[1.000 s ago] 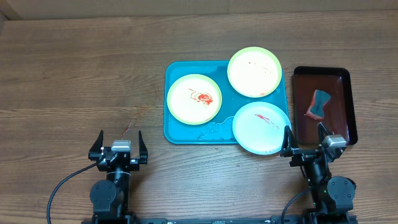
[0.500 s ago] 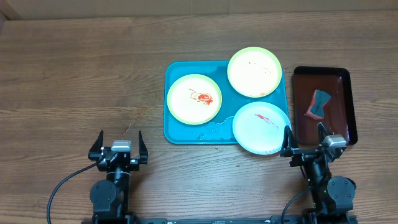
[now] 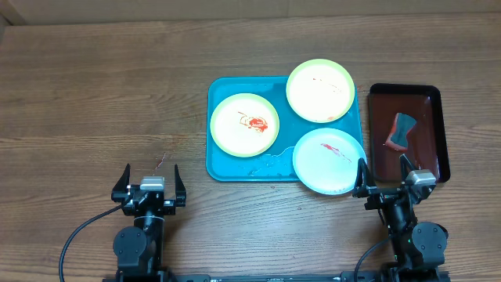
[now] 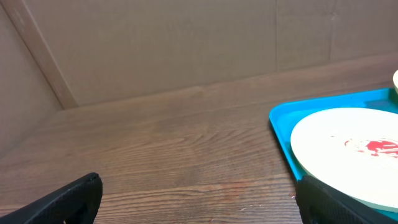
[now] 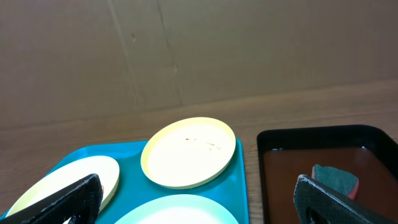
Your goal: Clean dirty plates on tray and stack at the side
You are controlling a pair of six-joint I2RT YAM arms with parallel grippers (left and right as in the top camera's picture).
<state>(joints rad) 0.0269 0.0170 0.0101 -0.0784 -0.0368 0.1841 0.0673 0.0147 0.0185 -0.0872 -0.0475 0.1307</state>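
Note:
A turquoise tray (image 3: pixel 223 163) lies mid-table with three plates. A cream green-rimmed plate (image 3: pixel 244 124) with a red smear sits at its left, and shows in the left wrist view (image 4: pixel 348 149). A cleaner cream plate (image 3: pixel 320 90) sits at the back right (image 5: pixel 188 151). A pale blue plate (image 3: pixel 329 160) with a red smear overhangs the front right corner (image 5: pixel 180 211). My left gripper (image 3: pixel 149 182) is open and empty at the near left (image 4: pixel 199 202). My right gripper (image 3: pixel 385 175) is open and empty just near the pale blue plate (image 5: pixel 196 199).
A dark red-brown tray with a black rim (image 3: pixel 438 133) lies right of the turquoise tray and holds a blue-grey sponge (image 3: pixel 400 131), also in the right wrist view (image 5: pixel 336 177). Cardboard walls stand behind the table.

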